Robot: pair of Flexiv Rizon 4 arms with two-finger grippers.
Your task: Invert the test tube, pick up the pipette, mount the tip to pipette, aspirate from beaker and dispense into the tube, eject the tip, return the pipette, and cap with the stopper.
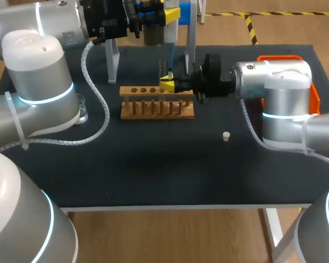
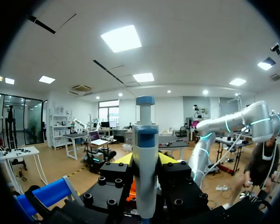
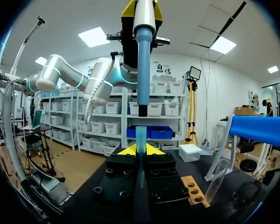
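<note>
- As the head view looks down on the dark counter (image 1: pixel 153 175), one wooden rack (image 1: pixel 157 109) stands near its middle, with three open holes showing in its top rail.
- My left pincer (image 1: pixel 171 15), at the far edge, grips one pipette (image 1: pixel 171 32) that points straight down at the rack's right end.
- My right pincer (image 1: pixel 168 84) comes in from the right and sits over that end of the rack, directly under the pipette.
- One small white stopper (image 1: pixel 226 136) lies alone on the counter, nearer than the rack and to its right.
- One glass beaker (image 1: pixel 83 108) stands at the left, half hidden behind my left arm; its contents cannot be made out.
- One orange box (image 1: pixel 313 93) shows behind my right arm.
- Left wrist view: the pipette stands upright, clamped between the pincer's two fingers.
- Right wrist view: the pincer's fingers close on one blue pipette tip (image 3: pixel 140 139), held upright with its mouth up; whether it holds liquid cannot be told.
- The pipette's lower end hangs just above that mouth, apart from it, and the rack lies beside the pincer.
</note>
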